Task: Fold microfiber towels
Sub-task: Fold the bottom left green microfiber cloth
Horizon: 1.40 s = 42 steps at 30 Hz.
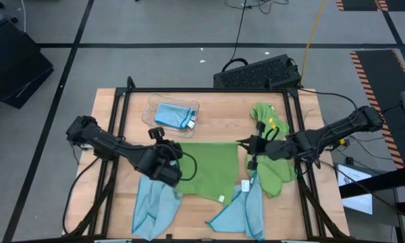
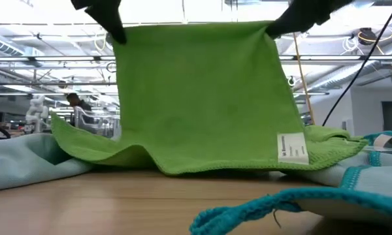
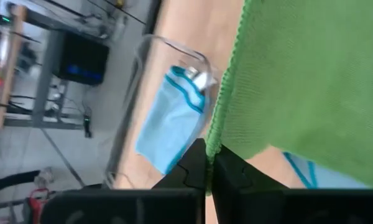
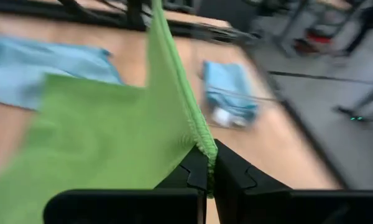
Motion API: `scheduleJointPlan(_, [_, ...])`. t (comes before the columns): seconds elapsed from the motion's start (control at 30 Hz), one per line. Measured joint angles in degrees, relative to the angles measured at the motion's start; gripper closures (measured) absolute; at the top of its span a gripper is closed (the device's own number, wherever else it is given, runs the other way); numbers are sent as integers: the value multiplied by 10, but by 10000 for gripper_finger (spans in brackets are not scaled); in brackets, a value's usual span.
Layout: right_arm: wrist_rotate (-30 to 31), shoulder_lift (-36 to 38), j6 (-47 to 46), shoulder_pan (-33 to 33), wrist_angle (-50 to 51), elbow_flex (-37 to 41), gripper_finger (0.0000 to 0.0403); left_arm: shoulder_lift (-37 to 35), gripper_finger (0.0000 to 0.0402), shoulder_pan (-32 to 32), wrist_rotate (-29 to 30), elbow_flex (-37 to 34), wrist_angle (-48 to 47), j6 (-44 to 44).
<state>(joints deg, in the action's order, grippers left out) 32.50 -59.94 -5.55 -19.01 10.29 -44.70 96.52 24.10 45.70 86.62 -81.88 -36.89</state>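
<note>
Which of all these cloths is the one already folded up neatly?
The small light blue towel lying in the clear plastic tray. The other towels lie spread or crumpled on the table, and one green towel hangs between both grippers.

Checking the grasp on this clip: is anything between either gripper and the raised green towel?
Nothing visible. The left gripper and right gripper are each shut directly on a top corner of the green towel, its lower edge trailing on the table.
</note>
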Motion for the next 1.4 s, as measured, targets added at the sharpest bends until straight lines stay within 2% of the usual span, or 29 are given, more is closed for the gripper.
scheduleJointPlan(0.13, [-98, 3, -18, -3, -105, 49, 399, -1, 396, 9, -20, -1, 6, 12])
scheduleJointPlan(0.23, [-131, 3, -40, -12, -181, 81, 399, -5, 391, 19, -8, -1, 7, 1])
scheduleJointPlan(0.3, [-129, 3, -45, -19, -208, 98, 399, -7, 391, 23, -2, -1, 11, -5])
scheduleJointPlan(0.43, [-87, 3, -73, -29, -218, 124, 399, -6, 397, 31, -7, -8, 35, -7])
scheduleJointPlan(0.6, [-84, 2, -102, -34, -222, 143, 399, -5, 391, 30, 5, -29, 37, -9])
scheduleJointPlan(0.67, [-81, 9, -82, -25, -224, 143, 399, -5, 396, 19, 18, -31, 42, -1])
scheduleJointPlan(0.8, [-36, 31, -45, 10, -207, 143, 399, -5, 393, -15, 52, -31, 73, 23])
scheduleJointPlan(0.97, [-38, 82, -28, 59, -169, 143, 399, -5, 396, -56, 53, -31, 83, 51])
scheduleJointPlan(1.03, [-43, 99, -41, 70, -157, 143, 399, -5, 397, -68, 33, -31, 86, 46])
scheduleJointPlan(1.13, [-89, 108, -68, 69, -132, 142, 399, -5, 390, -75, -1, -31, 87, 28])
scheduleJointPlan(1.4, [-118, 55, -140, 34, -169, 177, 399, -5, 397, -47, -60, -31, 92, -2])
